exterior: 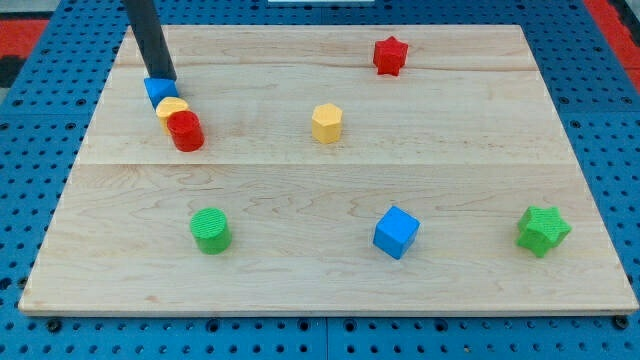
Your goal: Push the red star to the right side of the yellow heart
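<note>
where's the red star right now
The red star sits near the view's top, right of centre, up and to the right of the yellow hexagonal block.

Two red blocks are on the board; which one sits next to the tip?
The red cylinder at the view's upper left, last in a touching row behind a small blue block and a yellow block below my tip. The red star sits alone, top right.

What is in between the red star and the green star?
Nothing. In the camera view, only bare wooden board lies between the red star and the green star.
</note>
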{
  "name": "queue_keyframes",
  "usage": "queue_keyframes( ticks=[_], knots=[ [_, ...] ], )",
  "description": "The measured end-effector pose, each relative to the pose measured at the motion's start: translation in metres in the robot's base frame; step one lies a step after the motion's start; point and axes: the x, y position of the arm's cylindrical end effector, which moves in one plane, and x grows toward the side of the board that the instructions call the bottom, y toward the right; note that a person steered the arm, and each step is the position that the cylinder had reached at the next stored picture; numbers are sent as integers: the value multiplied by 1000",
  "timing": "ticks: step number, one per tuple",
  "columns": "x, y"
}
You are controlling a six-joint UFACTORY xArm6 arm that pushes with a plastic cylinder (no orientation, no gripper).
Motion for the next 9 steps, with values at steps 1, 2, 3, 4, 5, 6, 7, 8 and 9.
queue_keyframes(
  ticks=[1, 2, 3, 4, 5, 6, 7, 8, 9],
  knots=[
    [0, 10],
    [-27, 52],
    [-75, 141],
    [-101, 220],
    [-90, 302],
    [-76, 345],
    [-67, 314],
    [-67, 314],
    [-67, 315]
  ],
)
